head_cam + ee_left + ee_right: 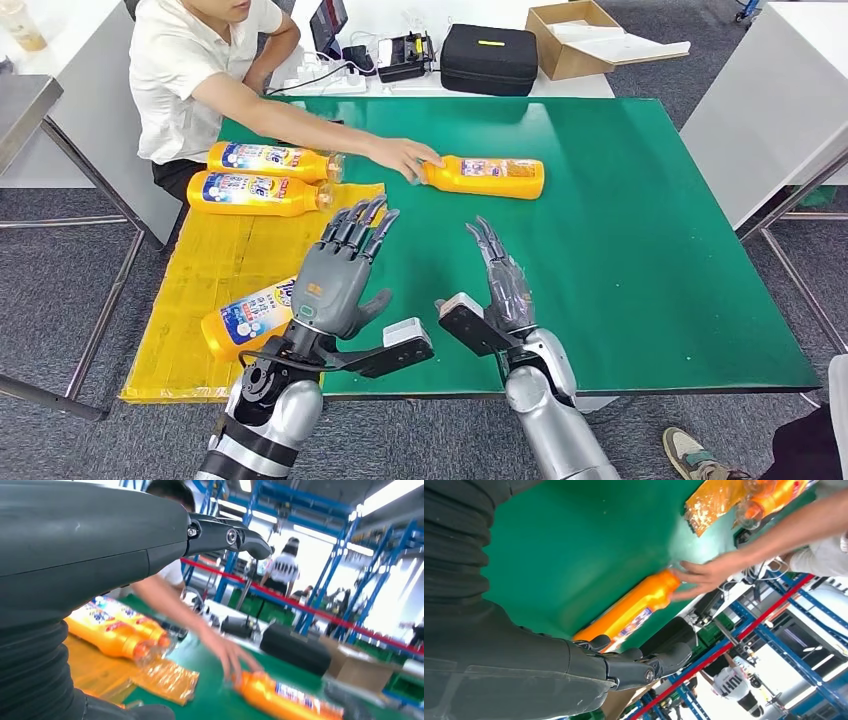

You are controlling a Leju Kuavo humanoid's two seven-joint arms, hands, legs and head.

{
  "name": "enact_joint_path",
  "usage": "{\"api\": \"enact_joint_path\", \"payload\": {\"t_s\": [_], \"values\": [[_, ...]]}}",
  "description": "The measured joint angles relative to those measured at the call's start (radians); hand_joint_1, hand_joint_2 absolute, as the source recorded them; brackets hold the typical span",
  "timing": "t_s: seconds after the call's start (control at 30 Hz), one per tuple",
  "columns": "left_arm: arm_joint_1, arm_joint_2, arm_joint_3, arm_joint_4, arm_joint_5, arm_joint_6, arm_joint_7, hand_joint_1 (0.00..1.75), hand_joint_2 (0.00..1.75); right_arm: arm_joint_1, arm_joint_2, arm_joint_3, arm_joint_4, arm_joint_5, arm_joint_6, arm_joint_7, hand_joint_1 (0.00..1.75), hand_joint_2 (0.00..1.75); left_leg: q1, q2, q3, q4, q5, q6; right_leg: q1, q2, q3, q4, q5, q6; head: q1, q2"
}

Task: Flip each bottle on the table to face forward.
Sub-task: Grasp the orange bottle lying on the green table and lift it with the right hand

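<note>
**Both hands empty and moving while a person sets down the next bottle**

Left hand sits low and left of centre in the head view, palm down, fingers stretched out and a little apart, holding nothing. Right hand is just right of centre, turned edge-on with its fingers straight and also empty. The left hovers partly over a bottle, the right over the green table, well short of any. They're both on the move, still clear of the person's hand.

That hand reaches in from the upper left and rests on the cap end of an orange bottle lying on its side, upper centre of the frame. In the right wrist view the fingers are touching the bottle's neck, so it looks like it's being placed or nudged into position for the robot. Its label looks small and plain next to the others, so I'd say this is the one that needs flipping.

Over on the left there's a yellow sheet covering part of the table. Two bottles lie side by side at its top edge, big blue labels up, caps pointing right. A fourth bottle lies angled on the sheet, lower left, partly under the left hand, label up too. That sheet reads like the "done" pile to me.

Biggest risk right now is reaching in before the person's arm is out of the way.
</note>
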Motion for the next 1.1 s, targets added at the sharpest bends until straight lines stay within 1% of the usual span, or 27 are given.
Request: {"api": "enact_joint_path", "payload": {"t_s": [0.03,0.1,0.17,0.2,0.23,0.27,0.33,0.4,0.5,0.67,0.8,0.87,1.0,1.1], "values": [[0.007,0.0,-0.001,-0.014,0.038,0.003,-0.013,0.0,1.75,0.005,0.0,-0.002,-0.008,0.026,-0.012,0.017,0.0,1.75,0.0,0.0,0.0,0.0,0.0,0.0,0.0,0.0,0.0,0.0,0.0,0.0,0.0,0.0],[0.026,0.0,0.001,-0.045,0.21,-0.03,-0.046,0.0,1.75,0.02,-0.003,-0.012,-0.028,0.128,-0.05,0.083,0.0,1.75,0.0,0.0,0.0,0.0,0.0,0.0,0.0,0.0,0.0,0.0,0.0,0.0,0.0,0.0],[0.051,0.0,0.006,-0.064,0.505,-0.121,-0.07,0.0,1.75,0.033,-0.01,-0.033,-0.042,0.261,-0.089,0.164,0.0,1.75,0.0,0.0,0.0,0.0,0.0,0.0,0.0,0.0,0.0,0.0,0.0,0.0,0.0,0.0],[0.064,0.0,0.009,-0.064,0.656,-0.164,-0.076,0.0,1.75,0.037,-0.015,-0.049,-0.044,0.317,-0.106,0.19,0.0,1.75,0.0,0.0,0.0,0.0,0.0,0.0,0.0,0.0,-0.001,0.0,0.0,0.0,0.0,0.0],[0.075,0.0,0.012,-0.059,0.788,-0.196,-0.081,0.0,1.75,0.038,-0.02,-0.069,-0.043,0.362,-0.121,0.205,0.0,1.75,0.0,0.0,-0.001,0.0,0.0,0.0,0.0,0.0,-0.001,0.0,0.0,0.0,0.0,0.0],[0.085,0.0,0.014,-0.051,0.883,-0.214,-0.085,0.0,1.75,0.037,-0.025,-0.09,-0.04,0.397,-0.135,0.212,0.0,1.75,0.0,0.0,-0.001,0.0,0.0,0.0,0.0,0.0,-0.001,0.0,0.0,0.0,0.0,0.0],[0.098,0.0,0.015,-0.031,0.984,-0.23,-0.092,0.0,1.75,0.026,-0.035,-0.129,-0.025,0.452,-0.152,0.221,0.0,1.75,0.0,0.0,-0.002,0.0,0.0,0.0,0.0,0.0,-0.001,0.0,0.0,0.0,0.0,0.0],[0.106,0.0,0.015,-0.015,1.021,-0.238,-0.097,0.0,1.75,0.011,-0.046,-0.158,-0.006,0.485,-0.157,0.228,0.0,1.75,0.0,0.0,-0.001,0.0,0.0,0.0,0.0,0.0,-0.001,0.0,0.0,0.0,0.0,0.0],[0.113,0.0,0.015,-0.004,1.026,-0.236,-0.093,0.0,1.75,-0.006,-0.056,-0.186,0.022,0.508,-0.153,0.243,0.0,1.75,0.0,0.0,-0.001,0.0,0.0,0.0,0.0,0.0,-0.001,0.0,0.0,0.0,-0.001,0.0],[0.117,0.0,0.022,-0.001,0.985,-0.19,-0.011,0.0,1.75,-0.017,-0.06,-0.228,0.067,0.525,-0.118,0.287,0.0,1.75,0.0,0.0,-0.001,0.0,0.0,0.0,0.0,0.0,-0.001,0.0,0.0,0.0,-0.001,0.0],[0.123,0.0,0.031,0.0,0.984,-0.185,0.011,0.0,1.75,-0.016,-0.062,-0.248,0.083,0.526,-0.11,0.294,0.0,1.75,0.0,0.0,-0.002,0.0,0.0,0.0,0.0,0.0,-0.002,0.0,0.0,0.0,0.0,0.0],[0.124,0.0,0.034,0.003,0.995,-0.187,0.024,0.0,1.75,-0.017,-0.062,-0.255,0.089,0.529,-0.083,0.306,0.0,1.75,0.0,0.0,-0.002,0.0,0.0,0.0,0.0,0.0,-0.002,0.0,0.0,0.0,0.0,0.0],[0.127,0.0,0.039,0.014,1.013,-0.192,0.041,0.0,1.75,-0.019,-0.063,-0.278,0.109,0.532,0.0,0.343,0.0,1.75,0.0,0.0,-0.002,0.0,0.0,0.0,0.0,0.0,-0.002,0.0,0.0,0.0,-0.001,0.0],[0.128,0.0,0.039,0.02,1.011,-0.201,0.047,0.0,1.75,-0.02,-0.066,-0.299,0.128,0.524,0.041,0.353,0.0,1.75,0.0,0.0,-0.002,0.0,0.0,0.0,0.0,0.0,-0.002,0.0,0.0,0.0,-0.001,0.0]]}}
